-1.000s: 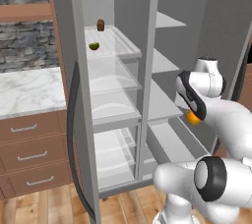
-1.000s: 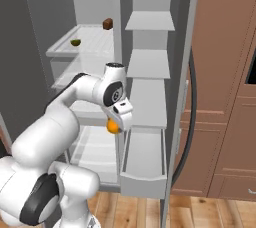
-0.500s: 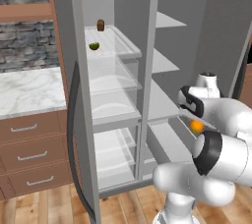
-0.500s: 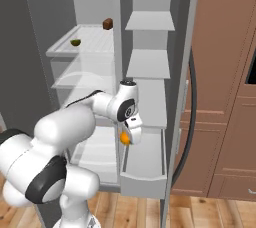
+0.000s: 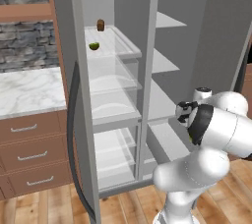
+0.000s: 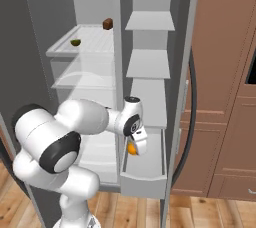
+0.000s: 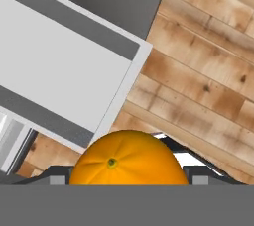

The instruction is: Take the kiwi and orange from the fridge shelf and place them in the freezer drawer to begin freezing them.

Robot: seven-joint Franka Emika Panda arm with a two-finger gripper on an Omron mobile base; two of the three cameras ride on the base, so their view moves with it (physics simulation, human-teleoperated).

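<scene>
The orange (image 6: 132,148) is being held in the closed gripper (image 6: 134,148), well above and just in front of the open freezer drawer (image 6: 145,174) at the fridge's bottom right. In the hand view the orange (image 7: 128,158) is being seen close up, with the drawer's pale interior (image 7: 59,71) and wooden floor (image 7: 208,71) beyond. The kiwi (image 6: 75,42) is being left on the top shelf, well above the drawer, near a small brown item (image 6: 107,23).

The orange (image 7: 128,158) sits between the fingertips in the hand view (its lower half cut off below); the kiwi (image 6: 75,42) is too small to detail.
</scene>
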